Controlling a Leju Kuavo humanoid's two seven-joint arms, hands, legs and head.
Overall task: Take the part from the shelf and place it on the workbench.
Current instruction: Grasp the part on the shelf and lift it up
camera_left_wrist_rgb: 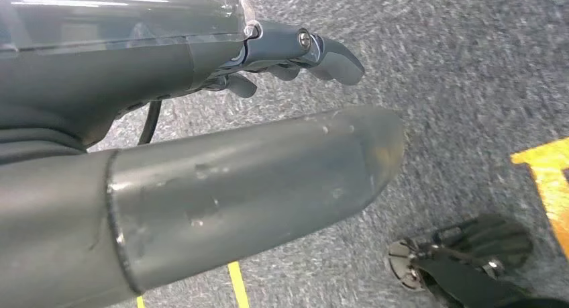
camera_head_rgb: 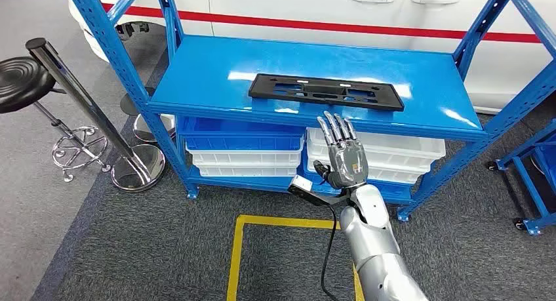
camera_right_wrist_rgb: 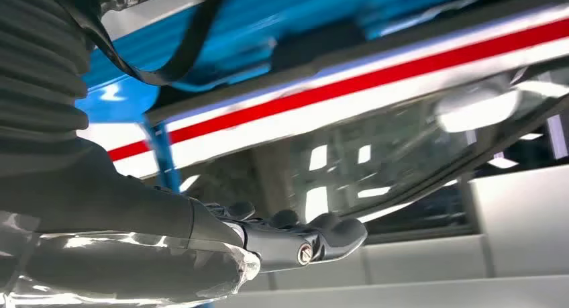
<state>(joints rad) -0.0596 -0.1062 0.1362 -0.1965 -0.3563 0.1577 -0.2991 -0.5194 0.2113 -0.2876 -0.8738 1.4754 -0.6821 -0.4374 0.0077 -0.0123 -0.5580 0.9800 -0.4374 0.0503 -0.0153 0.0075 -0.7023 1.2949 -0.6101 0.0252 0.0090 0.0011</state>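
Grey carpet (camera_head_rgb: 164, 248) marked with yellow tape (camera_head_rgb: 275, 223) lies before a blue shelf (camera_head_rgb: 197, 78). On its top board, toward the front edge, a flat black part (camera_head_rgb: 325, 92) rests untouched. Right hand (camera_head_rgb: 342, 153) is raised on its silver arm (camera_head_rgb: 374, 248), back toward the camera, fingers (camera_head_rgb: 336, 127) straight, slightly spread, pointing at the part from just short of the board and holding nothing. Left hand (camera_left_wrist_rgb: 201, 187) hangs over the carpet, fingers (camera_left_wrist_rgb: 295, 53) loosely curled, holding nothing. White and blue bins (camera_head_rgb: 242, 143) fill the lower level.

The right hand's (camera_head_rgb: 342, 158) fingers (camera_head_rgb: 334, 127) overlap the blue shelf's (camera_head_rgb: 197, 78) front edge. Beyond the fingers, a white car (camera_head_rgb: 315, 12) is cut off. The stool (camera_head_rgb: 23, 81) is cropped.
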